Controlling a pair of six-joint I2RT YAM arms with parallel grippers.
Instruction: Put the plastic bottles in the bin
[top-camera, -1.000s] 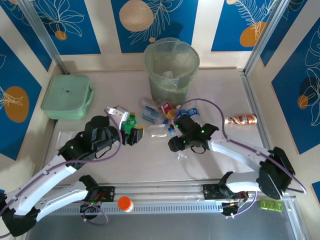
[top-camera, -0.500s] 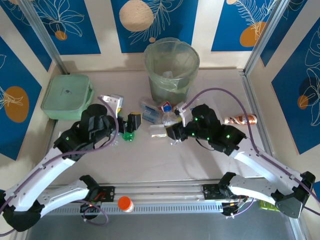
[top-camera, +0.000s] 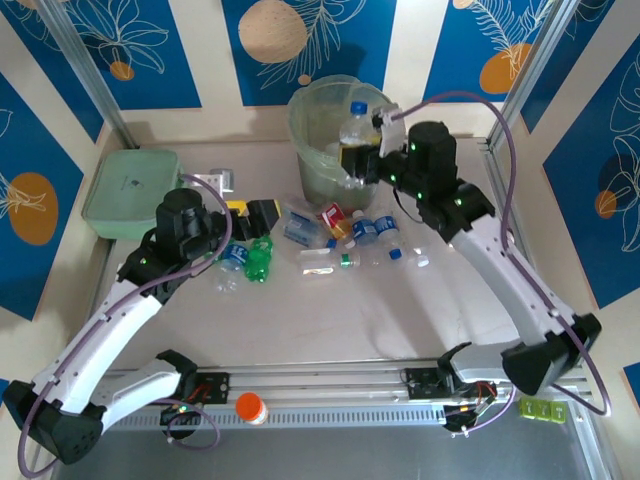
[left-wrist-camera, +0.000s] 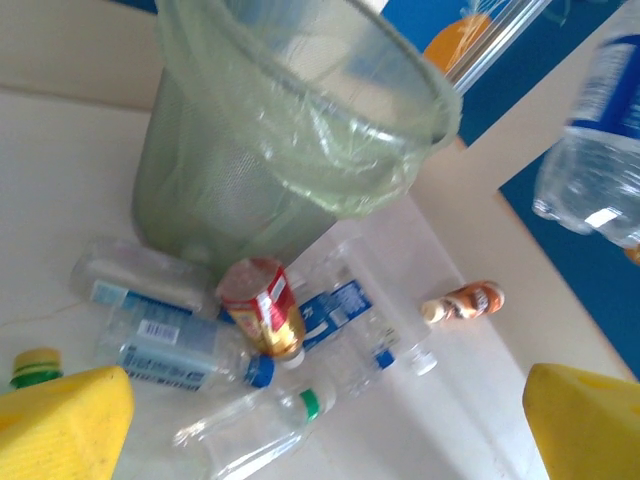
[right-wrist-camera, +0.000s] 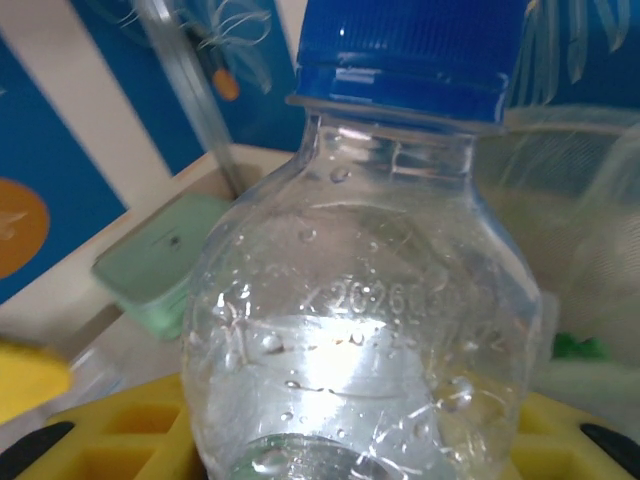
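My right gripper (top-camera: 362, 160) is shut on a clear plastic bottle (top-camera: 352, 128) with a blue cap and holds it upright over the mouth of the bin (top-camera: 318, 150). In the right wrist view the bottle (right-wrist-camera: 365, 300) stands between the yellow fingers (right-wrist-camera: 110, 435). Several more bottles lie on the table in front of the bin: a red-labelled one (left-wrist-camera: 262, 308), blue-labelled ones (left-wrist-camera: 335, 310), a clear one with a green cap (left-wrist-camera: 260, 430) and a green one (top-camera: 258, 262). My left gripper (top-camera: 255, 215) hangs open just left of this pile, holding nothing.
A flat mint-green box (top-camera: 133, 192) sits at the back left. An orange-brown bottle (left-wrist-camera: 462, 302) lies apart on the right side of the table. An orange cap (top-camera: 250, 407) rests on the front rail. Metal frame posts stand at the back corners.
My right arm has lifted the blue-capped bottle from the pile up over the bin. My left gripper has drifted back, staying open.
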